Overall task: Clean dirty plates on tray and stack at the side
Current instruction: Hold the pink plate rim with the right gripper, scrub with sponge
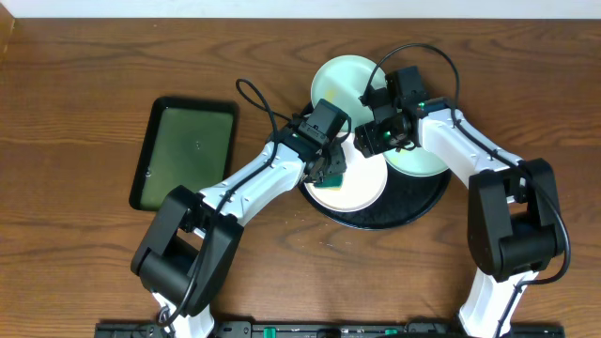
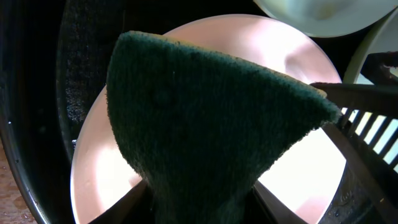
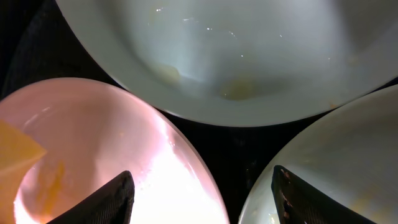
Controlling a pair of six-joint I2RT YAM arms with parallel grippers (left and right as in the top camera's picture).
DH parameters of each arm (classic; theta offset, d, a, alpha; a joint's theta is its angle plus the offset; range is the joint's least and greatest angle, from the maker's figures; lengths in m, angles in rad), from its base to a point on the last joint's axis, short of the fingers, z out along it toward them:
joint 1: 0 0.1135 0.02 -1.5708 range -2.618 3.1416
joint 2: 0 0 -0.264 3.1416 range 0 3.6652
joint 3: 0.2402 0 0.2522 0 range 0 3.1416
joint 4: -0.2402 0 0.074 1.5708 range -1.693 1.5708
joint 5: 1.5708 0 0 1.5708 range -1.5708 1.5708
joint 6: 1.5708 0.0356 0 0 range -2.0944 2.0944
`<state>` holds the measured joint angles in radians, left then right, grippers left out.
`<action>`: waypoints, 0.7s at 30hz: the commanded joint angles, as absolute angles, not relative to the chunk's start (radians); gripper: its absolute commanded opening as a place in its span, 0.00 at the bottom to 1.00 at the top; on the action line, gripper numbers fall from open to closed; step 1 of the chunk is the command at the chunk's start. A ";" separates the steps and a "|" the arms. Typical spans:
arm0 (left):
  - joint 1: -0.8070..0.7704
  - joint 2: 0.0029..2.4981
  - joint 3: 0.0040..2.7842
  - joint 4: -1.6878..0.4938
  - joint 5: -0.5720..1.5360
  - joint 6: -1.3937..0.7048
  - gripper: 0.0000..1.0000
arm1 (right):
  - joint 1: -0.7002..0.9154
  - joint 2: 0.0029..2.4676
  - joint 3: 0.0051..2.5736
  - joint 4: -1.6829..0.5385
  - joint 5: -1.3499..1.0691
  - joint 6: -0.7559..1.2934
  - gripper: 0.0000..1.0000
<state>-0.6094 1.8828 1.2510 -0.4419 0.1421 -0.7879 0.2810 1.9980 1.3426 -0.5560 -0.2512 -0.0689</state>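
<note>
We keep the left gripper (image 1: pixel 329 167) clenched on the sponge (image 2: pixel 205 118) over the white plate (image 1: pixel 368 184) at 7 o'clock on the tray (image 1: pixel 420 197), apparently for scrubbing, while the right gripper (image 3: pixel 202 173) hangs released above the tray's centre, probably to steady that plate.

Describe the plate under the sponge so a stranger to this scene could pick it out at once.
Find the round black tray holding three plates. The white plate lies on its near-left side, beneath the green sponge. Only it is white: its neighbours are the mint-green plate and the pale cyan plate.
</note>
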 commanded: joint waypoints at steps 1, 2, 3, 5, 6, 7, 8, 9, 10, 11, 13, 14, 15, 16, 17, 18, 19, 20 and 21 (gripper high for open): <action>-0.606 1.872 1.248 -0.444 0.117 -0.779 0.42 | 0.295 1.992 1.364 -0.553 -0.207 -0.110 0.69; -0.606 1.872 1.248 -0.445 0.117 -0.779 0.42 | 0.295 1.992 1.367 -0.556 -0.194 -0.110 0.69; -0.606 1.872 1.248 -0.445 0.117 -0.779 0.42 | 0.295 1.992 1.373 -0.564 -0.182 -0.110 0.69; -0.606 1.872 1.248 -0.445 0.118 -0.779 0.42 | 0.295 1.992 1.386 -0.581 -0.176 -0.110 0.69; -0.606 1.872 1.248 -0.444 0.117 -0.779 0.42 | 0.295 1.991 1.394 -0.592 -0.183 -0.110 0.69; -0.606 1.872 1.248 -0.444 0.117 -0.779 0.42 | 0.297 1.991 1.407 -0.607 -0.196 -0.110 0.69; -0.606 1.872 1.248 -0.444 0.117 -0.779 0.42 | 0.299 1.991 1.422 -0.621 -0.209 -0.110 0.69; -0.606 1.872 1.248 -0.444 0.117 -0.779 0.42 | 0.301 1.991 1.433 -0.630 -0.215 -0.110 0.69; -0.606 1.872 1.248 -0.444 0.117 -0.779 0.42 | 0.304 1.991 1.447 -0.639 -0.215 -0.110 0.69; -0.606 1.872 1.248 -0.444 0.117 -0.779 0.42 | 0.308 1.991 1.462 -0.646 -0.213 -0.111 0.69; -0.606 1.872 1.248 -0.443 0.116 -0.779 0.42 | 0.316 1.991 1.475 -0.644 -0.213 -0.132 0.67; -0.606 1.872 1.248 -0.443 0.114 -0.779 0.42 | 0.320 1.991 1.475 -0.640 -0.213 -0.145 0.64; -0.606 1.872 1.248 -0.443 0.112 -0.779 0.42 | 0.323 1.992 1.475 -0.639 -0.213 -0.162 0.62; -0.606 1.872 1.248 -0.443 0.110 -0.779 0.42 | 0.326 1.996 1.474 -0.640 -0.213 -0.175 0.61; -0.606 1.872 1.248 -0.443 0.111 -0.779 0.42 | 0.327 2.003 1.474 -0.641 -0.214 -0.186 0.60; -0.606 1.872 1.248 -0.443 0.111 -0.779 0.42 | 0.328 2.012 1.474 -0.641 -0.213 -0.191 0.60; -0.606 1.872 1.248 -0.444 0.111 -0.780 0.42 | 0.328 2.020 1.474 -0.643 -0.213 -0.197 0.60; -0.606 1.872 1.248 -0.444 0.111 -0.780 0.42 | 0.328 2.033 1.474 -0.646 -0.210 -0.197 0.60; -0.606 1.872 1.248 -0.444 0.111 -0.779 0.42 | 0.328 2.047 1.474 -0.652 -0.205 -0.196 0.60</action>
<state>-0.6094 1.8828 1.2510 -0.4423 0.1272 -0.7879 0.3222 2.0033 1.4609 -0.6422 -0.2089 -0.1608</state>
